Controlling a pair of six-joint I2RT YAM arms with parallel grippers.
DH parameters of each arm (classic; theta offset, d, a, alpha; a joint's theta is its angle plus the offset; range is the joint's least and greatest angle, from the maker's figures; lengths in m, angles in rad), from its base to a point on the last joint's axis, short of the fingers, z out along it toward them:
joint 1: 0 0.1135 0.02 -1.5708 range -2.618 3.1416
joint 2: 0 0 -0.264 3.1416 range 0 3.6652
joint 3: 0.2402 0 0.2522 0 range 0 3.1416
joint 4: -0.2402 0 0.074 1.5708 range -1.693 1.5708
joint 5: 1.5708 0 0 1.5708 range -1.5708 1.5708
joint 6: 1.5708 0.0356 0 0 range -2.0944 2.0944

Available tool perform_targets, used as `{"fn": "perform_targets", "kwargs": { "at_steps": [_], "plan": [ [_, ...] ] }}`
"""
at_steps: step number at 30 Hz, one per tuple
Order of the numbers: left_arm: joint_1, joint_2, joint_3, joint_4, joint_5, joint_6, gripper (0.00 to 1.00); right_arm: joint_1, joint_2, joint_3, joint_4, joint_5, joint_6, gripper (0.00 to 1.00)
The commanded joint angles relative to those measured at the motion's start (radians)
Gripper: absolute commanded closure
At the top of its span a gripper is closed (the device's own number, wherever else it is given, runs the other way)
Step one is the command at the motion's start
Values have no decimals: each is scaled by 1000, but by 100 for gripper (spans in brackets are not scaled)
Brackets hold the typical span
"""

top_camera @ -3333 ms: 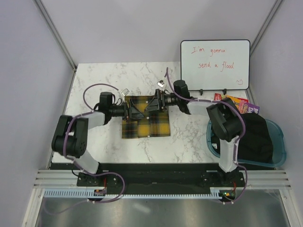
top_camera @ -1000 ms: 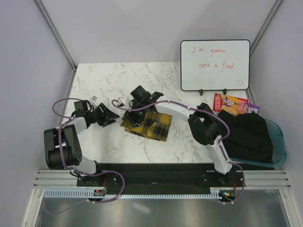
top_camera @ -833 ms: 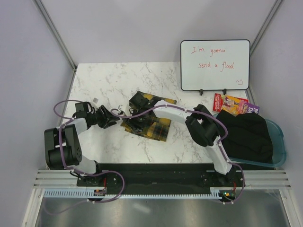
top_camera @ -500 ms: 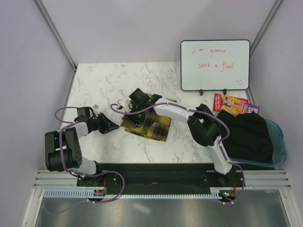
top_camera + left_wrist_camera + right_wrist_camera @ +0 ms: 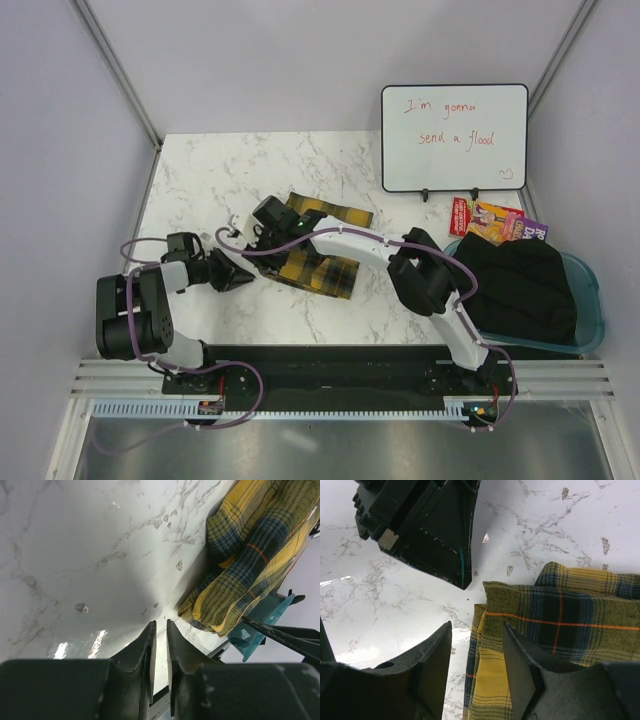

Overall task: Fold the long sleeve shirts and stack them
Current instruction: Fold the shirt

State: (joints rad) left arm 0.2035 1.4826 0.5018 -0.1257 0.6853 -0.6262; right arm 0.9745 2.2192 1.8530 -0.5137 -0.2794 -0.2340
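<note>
Shirt [image 5: 318, 270]: folded plaid bundle at frame centre, long axis slanting from upper left to lower right.
My left pincer [image 5: 160, 625]: nearly clenched, empty, beside the shirt's left end.
My right pincer [image 5: 477, 626]: released, over that same edge.

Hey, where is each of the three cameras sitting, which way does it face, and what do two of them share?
Top: above and behind the arms, looking down on the table; both arms show whole.
Left wrist: low over the table, facing the plaid shirt; left pincer, nearly closed, at the bottom.
Right wrist: looking down at the shirt's edge; right pincer, open, at the bottom.
Shared: both wrist views show the shirt.
</note>
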Motion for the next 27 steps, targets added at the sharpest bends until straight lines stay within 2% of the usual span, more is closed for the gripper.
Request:
{"fn": "perform_targets", "kwargs": {
  "at_steps": [1, 2, 10, 13, 16, 20, 27],
  "plan": [
    [-27, 13, -3, 28, 22, -46, 77, 15, 43, 48, 32, 63, 21, 48],
    [-33, 15, 0, 26, 20, -49, 71, 16, 57, 51, 32, 71, 19, 48],
    [-52, 27, 6, 38, 5, -75, 68, 15, 100, 71, 43, 152, 4, 55],
    [-55, 34, 12, 43, -1, -89, 68, 12, 106, 78, 56, 163, 4, 67],
    [-62, 41, 20, 38, -12, -104, 67, 1, 109, 94, 60, 158, 21, 87],
    [-69, 38, 20, 37, -27, -113, 67, -8, 85, 95, 63, 140, 32, 99],
    [-88, 74, 60, 55, -41, -138, 62, -14, 57, 86, 61, 95, 42, 100]
  ]
}}
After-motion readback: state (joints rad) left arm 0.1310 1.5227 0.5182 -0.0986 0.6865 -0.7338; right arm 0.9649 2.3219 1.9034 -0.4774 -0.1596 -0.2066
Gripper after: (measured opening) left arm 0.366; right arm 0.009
